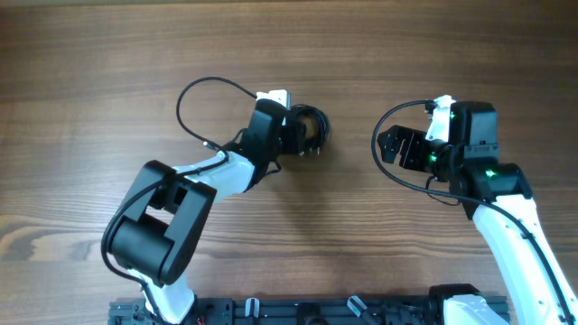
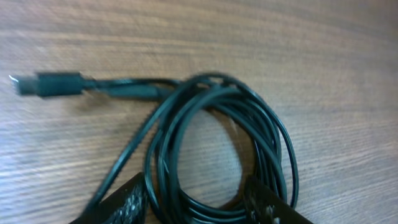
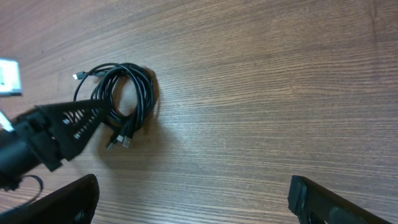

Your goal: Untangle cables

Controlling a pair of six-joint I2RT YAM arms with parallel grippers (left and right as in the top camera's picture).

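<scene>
The cables are several thin black cords wound into one small coil on the wooden table. In the left wrist view the coil fills the frame, with one plug end stretched out to the left. My left gripper is open, and its two fingers straddle the near side of the coil. My right gripper is open and empty, well to the right of the coil. It hovers over bare wood. In the right wrist view the coil lies at upper left, with plug ends below it.
A thicker black wire loops off the left arm behind its wrist. Another loops around the right wrist. The left gripper's finger shows in the right wrist view beside the coil. The arm bases stand at the front edge.
</scene>
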